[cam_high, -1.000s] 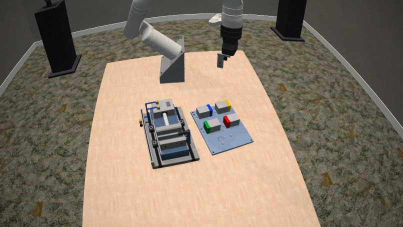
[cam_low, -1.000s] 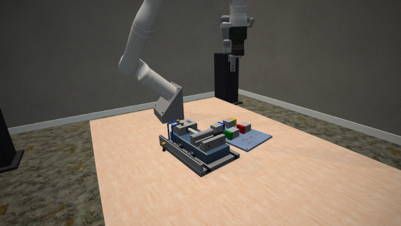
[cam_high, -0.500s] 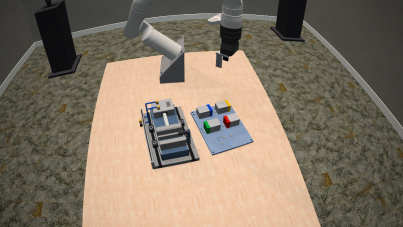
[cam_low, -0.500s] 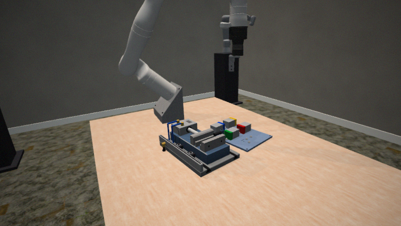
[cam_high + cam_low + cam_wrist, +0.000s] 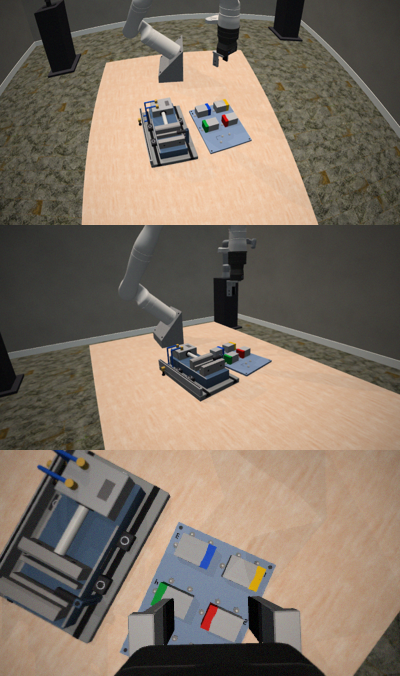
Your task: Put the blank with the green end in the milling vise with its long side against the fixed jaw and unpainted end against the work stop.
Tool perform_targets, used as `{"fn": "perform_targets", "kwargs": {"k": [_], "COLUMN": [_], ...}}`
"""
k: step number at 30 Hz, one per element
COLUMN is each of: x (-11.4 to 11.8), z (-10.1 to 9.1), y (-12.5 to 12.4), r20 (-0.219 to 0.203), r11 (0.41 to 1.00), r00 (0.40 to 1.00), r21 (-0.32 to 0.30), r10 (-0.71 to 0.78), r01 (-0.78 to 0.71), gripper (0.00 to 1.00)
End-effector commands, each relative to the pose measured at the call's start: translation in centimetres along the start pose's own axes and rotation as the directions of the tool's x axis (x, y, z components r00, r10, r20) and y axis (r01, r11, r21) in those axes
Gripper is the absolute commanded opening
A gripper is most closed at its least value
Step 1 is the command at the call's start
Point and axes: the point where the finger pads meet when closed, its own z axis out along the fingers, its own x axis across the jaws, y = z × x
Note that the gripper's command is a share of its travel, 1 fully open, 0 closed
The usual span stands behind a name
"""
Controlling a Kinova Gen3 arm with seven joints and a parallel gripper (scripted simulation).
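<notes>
From above, on the table (image 5: 195,190) (image 5: 224,420) (image 5: 350,480): vise (image 5: 168,128) (image 5: 211,367) (image 5: 50,557) at left, plate (image 5: 236,139) (image 5: 258,362) (image 5: 204,582) just right of it (apart, though near); on the plate, four blocks (image 5: 214,124) (image 5: 233,357) (image 5: 180,603), two behind two; arm's base (image 5: 174,75) (image 5: 176,333) behind the vise.

Hand (image 5: 220,62) (image 5: 232,294) (image 5: 211,613) turned slightly
</notes>
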Motion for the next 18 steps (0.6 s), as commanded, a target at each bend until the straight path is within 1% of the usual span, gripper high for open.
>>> {"fn": "perform_targets", "kwargs": {"k": [1, 8, 16, 18], "x": [0.04, 0.03, 0.06, 0.06], "z": [-0.16, -0.15, -0.18, -0.18], "y": [0.02, 0.02, 0.02, 0.02], "r20": [0.001, 0.000, 0.000, 0.000], "r11": [1.000, 0.994, 0.973, 0.973], "r00": [1.000, 0.994, 0.973, 0.973], "r21": [-0.004, -0.003, -0.003, -0.003], "r10": [0.004, 0.111, 0.231, 0.231], "r01": [-0.004, -0.111, -0.231, -0.231], "gripper": [1.00, 1.00, 1.00, 1.00]}}
